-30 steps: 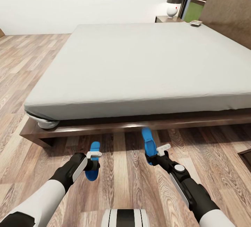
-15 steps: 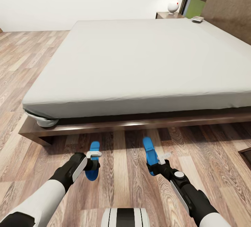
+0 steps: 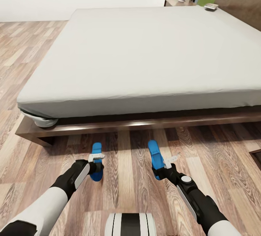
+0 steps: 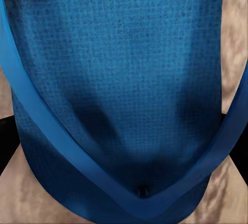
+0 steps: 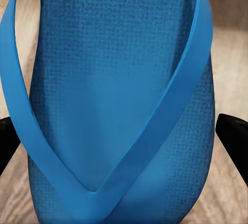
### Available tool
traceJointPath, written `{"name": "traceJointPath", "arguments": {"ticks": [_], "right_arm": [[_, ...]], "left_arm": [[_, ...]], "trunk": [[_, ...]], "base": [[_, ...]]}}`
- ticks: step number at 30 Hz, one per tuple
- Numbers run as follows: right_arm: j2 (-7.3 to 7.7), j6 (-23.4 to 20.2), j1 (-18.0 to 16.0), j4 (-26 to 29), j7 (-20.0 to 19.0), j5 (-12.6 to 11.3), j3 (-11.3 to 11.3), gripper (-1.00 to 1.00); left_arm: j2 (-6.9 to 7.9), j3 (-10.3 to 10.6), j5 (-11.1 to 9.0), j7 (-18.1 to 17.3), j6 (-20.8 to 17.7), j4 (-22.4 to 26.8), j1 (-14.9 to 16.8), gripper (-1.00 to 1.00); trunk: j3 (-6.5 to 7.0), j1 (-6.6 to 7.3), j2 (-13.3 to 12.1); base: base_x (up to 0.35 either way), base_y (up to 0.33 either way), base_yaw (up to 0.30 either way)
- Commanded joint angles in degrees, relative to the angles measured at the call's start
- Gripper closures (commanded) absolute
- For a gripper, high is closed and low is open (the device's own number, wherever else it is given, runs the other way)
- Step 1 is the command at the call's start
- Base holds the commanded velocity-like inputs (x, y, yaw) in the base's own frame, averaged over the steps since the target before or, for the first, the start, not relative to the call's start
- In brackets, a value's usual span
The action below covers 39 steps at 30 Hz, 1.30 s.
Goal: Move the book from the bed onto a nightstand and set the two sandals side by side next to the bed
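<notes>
Jaws: left gripper [image 3: 95, 164] pinching left sandal [image 3: 96, 160], right gripper [image 3: 162, 168] pinching right sandal [image 3: 155, 154] | sandals: low over the wood floor [image 3: 127, 189], apart, near the bed [image 3: 145, 62] frame | book [image 3: 211, 7]: far corner of mattress, by nightstand [image 3: 174, 2]

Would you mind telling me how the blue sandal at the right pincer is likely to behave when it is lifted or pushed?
The right sandal looks thin and flat, so it is probably light and unlikely to roll or tip. Its woven-textured footbed suggests a fair grip rather than a slippery surface. The slim V-shaped strap may flex if caught, and the right pincer sits at one end, so the far end might droop.
</notes>
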<state>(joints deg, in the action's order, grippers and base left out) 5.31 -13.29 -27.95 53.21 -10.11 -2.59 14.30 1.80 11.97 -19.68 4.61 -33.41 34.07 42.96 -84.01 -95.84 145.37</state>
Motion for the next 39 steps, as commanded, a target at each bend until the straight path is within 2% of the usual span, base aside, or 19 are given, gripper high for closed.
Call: {"name": "traceJointPath", "arguments": {"ticks": [1, 9, 26, 39], "right_arm": [[0.05, -0.99, -0.01, 0.68, -0.09, -0.33, 0.06, 1.00], [-0.08, -2.40, -0.01, 1.39, 0.01, 0.13, 0.11, 1.00], [-0.16, -2.59, 0.00, 1.38, 0.09, 0.24, 0.11, 1.00], [-0.13, -2.61, 0.00, 1.46, 0.09, 0.26, 0.11, 1.00]], "left_arm": [[0.06, 0.20, -0.63, 0.48, 0.66, -0.10, 0.02, 1.00], [0.11, -0.02, -0.52, 0.48, 3.58, 0.26, 0.04, 1.00], [0.32, -0.09, -0.61, 0.25, 3.29, 0.74, 0.04, 1.00], [0.31, -0.02, -0.54, 0.30, 3.11, 0.74, 0.05, 1.00]], "trunk": [[-0.27, -0.01, 0.03], [-2.04, -0.22, 0.14], [-2.04, -0.22, 0.14], [-4.92, -0.55, 0.31]], "base": [[0.000, 0.000, 0.000], [0.000, 0.000, 0.000], [0.090, 0.000, 0.000], [0.000, 0.000, 0.000]]}}
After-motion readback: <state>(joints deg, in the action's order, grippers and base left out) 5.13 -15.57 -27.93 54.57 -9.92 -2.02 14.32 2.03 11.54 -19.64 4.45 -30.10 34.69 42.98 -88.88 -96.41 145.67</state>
